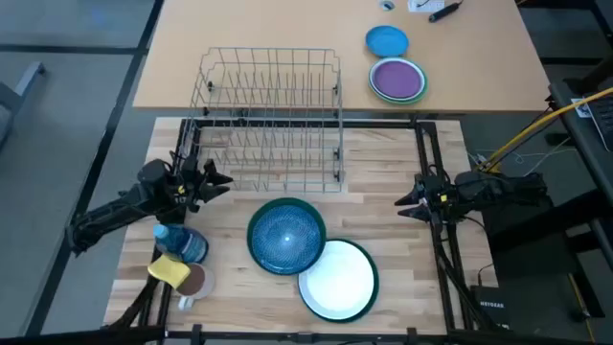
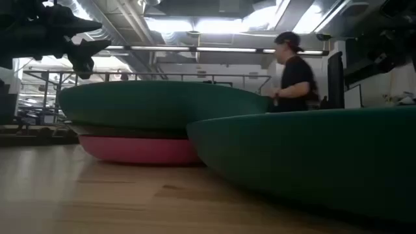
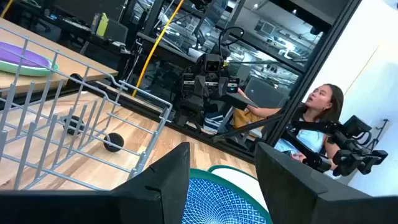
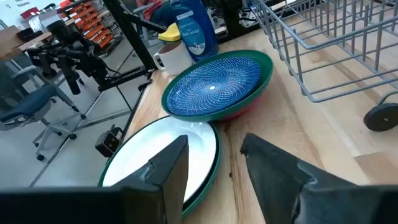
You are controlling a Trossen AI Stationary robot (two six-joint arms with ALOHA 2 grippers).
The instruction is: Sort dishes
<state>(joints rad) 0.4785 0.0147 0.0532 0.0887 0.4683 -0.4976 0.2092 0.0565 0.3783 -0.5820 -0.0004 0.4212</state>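
A green bowl with a blue patterned inside [image 1: 286,236] sits near the table's front middle, stacked on a brown dish and a pink dish [image 2: 140,149], as the low view shows. A large white green-rimmed plate [image 1: 337,279] lies flat beside it, toward the near right. My left gripper [image 1: 222,180] hovers open to the left of the bowl, clear of it. My right gripper [image 1: 404,203] hovers open at the table's right, clear of the plate. The bowl also shows in the right wrist view [image 4: 214,84], with the plate [image 4: 158,155] before it.
A wire dish rack [image 1: 271,115] stands at the table's far middle. A blue soap bottle [image 1: 182,241], a yellow sponge [image 1: 170,271] and a white mug [image 1: 194,283] stand at the near left. A blue dish [image 1: 387,41] and a purple dish [image 1: 397,80] lie on the far table. A person [image 2: 296,75] is behind.
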